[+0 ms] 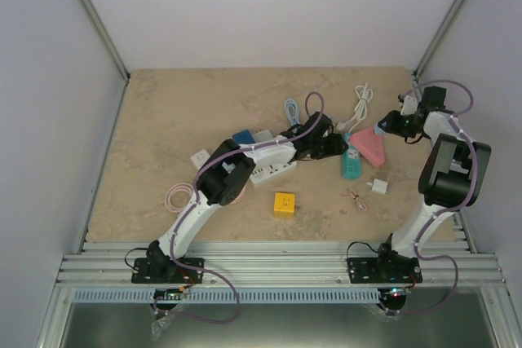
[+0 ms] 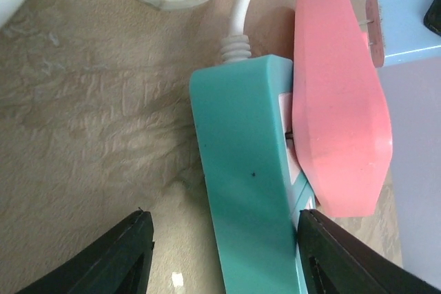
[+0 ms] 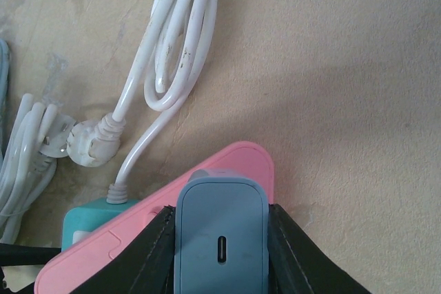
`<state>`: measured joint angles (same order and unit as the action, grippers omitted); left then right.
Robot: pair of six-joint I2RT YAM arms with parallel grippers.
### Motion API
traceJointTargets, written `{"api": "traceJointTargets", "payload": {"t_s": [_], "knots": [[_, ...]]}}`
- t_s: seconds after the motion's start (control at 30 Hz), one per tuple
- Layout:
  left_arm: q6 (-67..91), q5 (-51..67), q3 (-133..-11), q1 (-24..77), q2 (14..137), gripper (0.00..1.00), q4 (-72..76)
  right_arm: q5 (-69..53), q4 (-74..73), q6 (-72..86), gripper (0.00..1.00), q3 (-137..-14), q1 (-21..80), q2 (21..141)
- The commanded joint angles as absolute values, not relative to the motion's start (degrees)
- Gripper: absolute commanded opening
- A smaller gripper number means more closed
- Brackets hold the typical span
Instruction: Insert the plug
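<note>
Only left wrist view shows prongs of blue plug [image 2: 408, 24] (right tool [image 3: 220, 242] grips it); left tool [image 2: 224, 222] open astride teal strip [image 2: 238, 135].

My left pincer [image 2: 224, 217] straddled the teal strip [image 2: 241, 170]: bare table [image 2: 89, 115] lay free on its left, the pink block [image 2: 337, 101] crowded its right, its white cable [image 2: 242, 5] barred the far end, my right pincer [image 3: 220, 253] held the blue charger [image 2: 406, 22] beyond.

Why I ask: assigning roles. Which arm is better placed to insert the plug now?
Right. The right gripper is shut on the blue charger, prongs at the pink power strip. The left gripper is open, straddling the teal power strip, holding no plug.
</note>
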<state>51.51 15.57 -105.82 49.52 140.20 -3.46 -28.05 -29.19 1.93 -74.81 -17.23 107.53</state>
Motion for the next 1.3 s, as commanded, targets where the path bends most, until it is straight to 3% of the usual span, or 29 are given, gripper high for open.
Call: {"api": "traceJointTargets", "payload": {"t_s": [0.0, 0.47, 0.7, 1.03, 1.27], "knots": [[51.97, 16.66, -108.30, 50.01, 142.62, 0.58, -3.67, -25.65, -30.51, 0.57, 0.01, -73.86, -16.95, 109.57], [50.45, 16.67, -110.86, 50.01, 143.87, 0.49, -5.80, -17.38, -33.19, -1.64, 0.01, -71.99, -13.76, 112.27], [50.29, 16.48, -111.16, 50.01, 144.07, 0.49, -6.02, -15.94, -33.48, -3.19, 0.00, -71.36, -12.23, 112.99], [48.84, 16.35, -113.94, 50.01, 145.03, 0.48, -8.76, -22.85, -34.21, -4.49, 0.00, -69.62, -11.85, 115.72], [47.08, 15.55, -113.93, 49.98, 144.12, 0.50, -9.85, -19.56, -34.32, -1.80, 0.01, -70.14, -11.79, 115.02]]}}
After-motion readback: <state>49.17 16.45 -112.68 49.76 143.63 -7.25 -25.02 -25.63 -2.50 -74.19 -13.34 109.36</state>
